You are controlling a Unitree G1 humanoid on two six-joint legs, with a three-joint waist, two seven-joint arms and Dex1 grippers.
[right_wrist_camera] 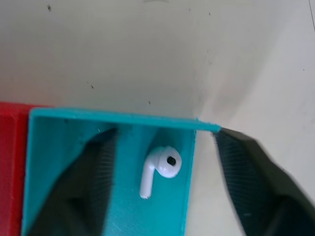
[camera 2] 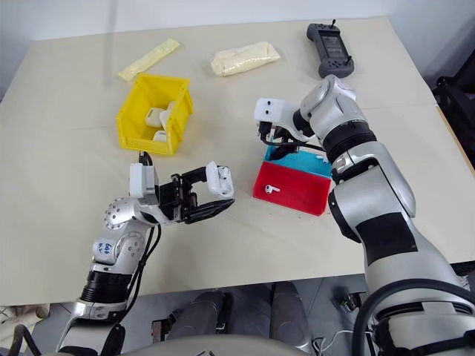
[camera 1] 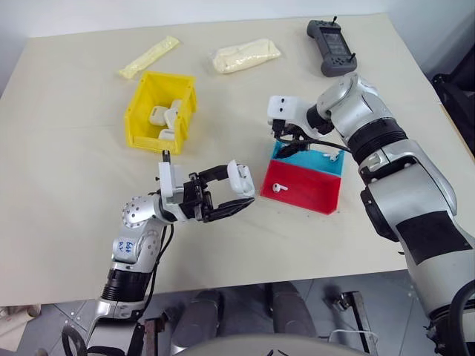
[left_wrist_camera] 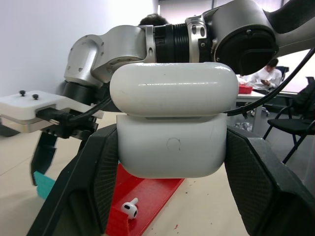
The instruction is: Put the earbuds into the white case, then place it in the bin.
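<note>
White case (camera 1: 240, 178) sits pinched in the left gripper (camera 1: 223, 194) above the bench (camera 1: 67, 185), lid raised; the right gripper (right_wrist_camera: 162, 196) hangs over the teal tray compartment (right_wrist_camera: 64, 147), jaws spread astride one earbud (right_wrist_camera: 158, 170). The other earbud (camera 1: 278, 187) lies on red; the bin (camera 1: 141, 111) stands apart. The far finger (right_wrist_camera: 256, 182) sits outside the tray wall; closing may catch the rim and flick the earbud away.

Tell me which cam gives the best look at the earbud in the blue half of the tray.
Right wrist view: the earbud lies unobstructed on the blue tray floor between the right gripper fingers, stem and head clear. In the eye views it is a small white speck beside the gripper. The left wrist view catches the other earbud, on red.
</note>
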